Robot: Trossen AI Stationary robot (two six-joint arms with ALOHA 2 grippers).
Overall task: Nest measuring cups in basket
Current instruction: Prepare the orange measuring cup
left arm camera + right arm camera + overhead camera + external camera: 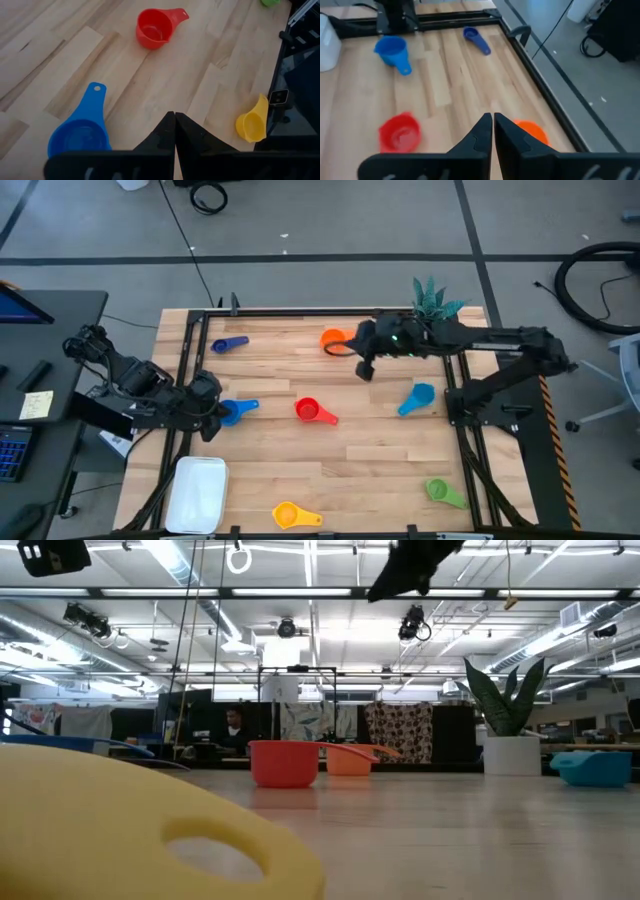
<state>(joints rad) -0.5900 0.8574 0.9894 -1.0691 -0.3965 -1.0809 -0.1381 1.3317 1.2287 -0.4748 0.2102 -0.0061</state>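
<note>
Left tool [207, 412], fingers pressed together and empty, hangs beside the blue cup [238, 409] at the bench's [380, 470] left side. Right tool [366, 367], also closed on nothing, hovers by the orange cup [333, 339] at the far edge. Basket [197, 493] sits empty at the near left. Red cup [311, 411], green cup [440, 491] and yellow cup [287, 514] lie scattered, so nesting seems not yet begun.

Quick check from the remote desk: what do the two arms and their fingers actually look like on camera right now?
Both are dark, near-black jointed arms with exposed black cabling looping along the links. The left gripper ends in two flat, black, wedge-shaped fingers tapering to points; the right gripper has the same black pair of fingers. A small green light shows near the right arm's wrist in the high view.
</note>
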